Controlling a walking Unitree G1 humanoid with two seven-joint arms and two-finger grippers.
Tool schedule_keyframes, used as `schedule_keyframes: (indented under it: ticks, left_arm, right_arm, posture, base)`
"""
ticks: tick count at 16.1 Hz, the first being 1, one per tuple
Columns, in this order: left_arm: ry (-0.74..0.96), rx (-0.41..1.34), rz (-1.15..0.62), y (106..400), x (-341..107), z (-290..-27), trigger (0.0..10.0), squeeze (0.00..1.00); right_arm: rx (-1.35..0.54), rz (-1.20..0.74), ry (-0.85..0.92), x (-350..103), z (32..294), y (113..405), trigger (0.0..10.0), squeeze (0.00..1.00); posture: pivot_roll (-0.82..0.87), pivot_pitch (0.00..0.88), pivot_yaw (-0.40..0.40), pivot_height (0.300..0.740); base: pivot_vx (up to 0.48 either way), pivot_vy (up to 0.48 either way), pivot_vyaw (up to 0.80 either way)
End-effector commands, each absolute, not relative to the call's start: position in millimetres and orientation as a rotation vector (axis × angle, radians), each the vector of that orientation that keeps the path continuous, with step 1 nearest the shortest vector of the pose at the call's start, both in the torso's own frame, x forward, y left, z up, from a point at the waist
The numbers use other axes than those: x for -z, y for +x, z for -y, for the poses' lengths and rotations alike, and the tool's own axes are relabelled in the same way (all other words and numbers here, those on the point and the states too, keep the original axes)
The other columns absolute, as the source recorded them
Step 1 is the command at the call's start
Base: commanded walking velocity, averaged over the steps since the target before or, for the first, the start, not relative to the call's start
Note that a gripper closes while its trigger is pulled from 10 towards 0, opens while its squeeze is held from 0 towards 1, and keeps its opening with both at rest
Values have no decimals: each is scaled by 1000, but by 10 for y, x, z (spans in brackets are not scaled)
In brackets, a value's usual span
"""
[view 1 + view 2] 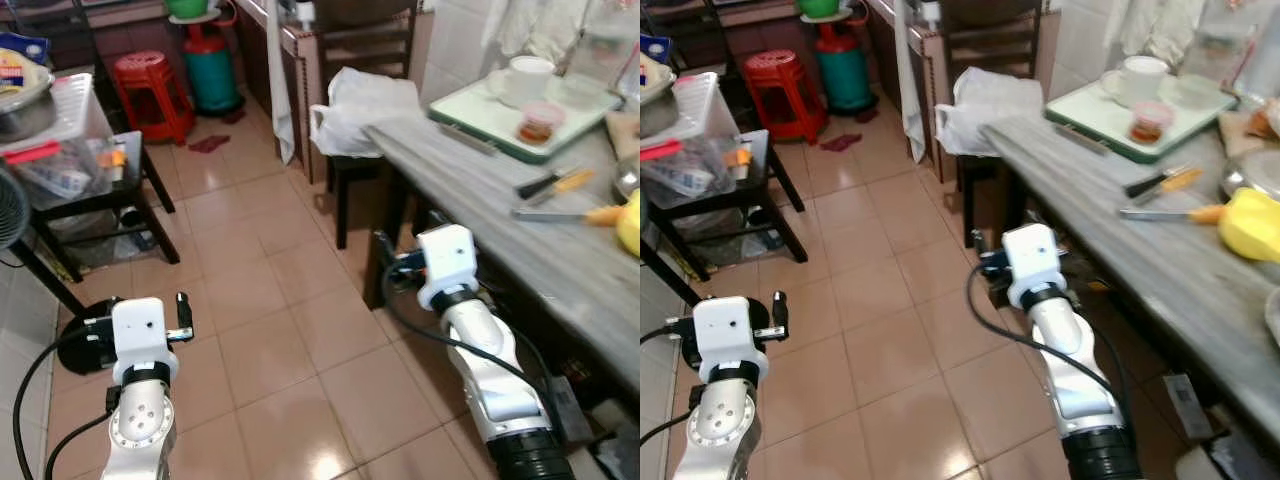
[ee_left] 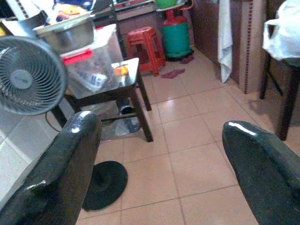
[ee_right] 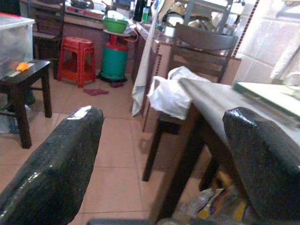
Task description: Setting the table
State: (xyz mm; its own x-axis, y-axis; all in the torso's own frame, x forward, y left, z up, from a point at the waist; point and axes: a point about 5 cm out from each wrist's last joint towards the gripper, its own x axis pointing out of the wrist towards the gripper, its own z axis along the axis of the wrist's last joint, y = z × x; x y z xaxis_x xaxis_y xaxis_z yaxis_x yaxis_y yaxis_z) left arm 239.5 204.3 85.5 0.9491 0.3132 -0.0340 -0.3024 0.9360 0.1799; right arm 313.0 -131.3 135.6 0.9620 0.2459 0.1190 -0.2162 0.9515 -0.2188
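L gripper [image 2: 159, 168] is hanging over the tiled floor [image 1: 270, 340], fingers [image 2: 56, 178] spread wide, released, holding nothing. R gripper [image 3: 164, 173] is sitting low beside the near edge of the desk [image 1: 520, 230], fingers [image 3: 51, 168] also standing apart, nothing between them.

Desk is running along robot's right side, grey top. At its far end a pale green tray [image 1: 470, 115] is carrying a white mug [image 1: 525, 75] and a small clear tub w/ reddish contents [image 1: 541, 122]. Nearer, on bare desk: knife w/ black handle [image 1: 540, 183], just beside it a yellow-handled utensil [image 1: 575, 180], and a 2nd one w/ orange handle [image 1: 565, 214]. Yellow object [image 1: 1252, 225] is lying at the right edge, type unclear.

A white plastic bag [image 1: 365, 105] is resting at the desk's far corner, over a dark chair [image 1: 365, 45]. Across the floor: red stool [image 1: 150, 90], green gas cylinder [image 1: 212, 70], black side table [image 1: 100, 190] w/ clear storage box [image 1: 60, 130], fan [image 2: 30, 75] by L arm.
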Motion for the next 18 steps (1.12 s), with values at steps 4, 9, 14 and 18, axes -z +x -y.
schedule_keyframes:
  ticks: [4, 9, 14, 18]
  left_arm:
    - [240, -310, -270, 2231, -269, -2157, 10000, 0]
    - [309, -232, -514, 2028, 329, -2145, 10000, 0]
    - [278, -95, -747, 1768, 721, -2062, 10000, 0]
    - [253, 4, -926, 1590, 897, -1967, 10000, 0]
  right_arm:
    - [-316, -161, -194, -679, 1252, 3148, 10000, 0]
    - [-295, -445, -175, -68, 1331, 2949, 10000, 0]
    - [-292, -609, -250, 234, 1436, 2748, 10000, 0]
    - [-315, -723, -327, 408, 1471, 2569, 10000, 0]
  posture:
    - [-90, 76, 47, 740]
    - [-92, 53, 33, 740]
    - [-98, 17, 28, 740]
    - [-92, 0, 30, 740]
  base:
    - [0, 360, 0]
    - [0, 0, 0]
    - [0, 0, 0]
    - [0, 0, 600]
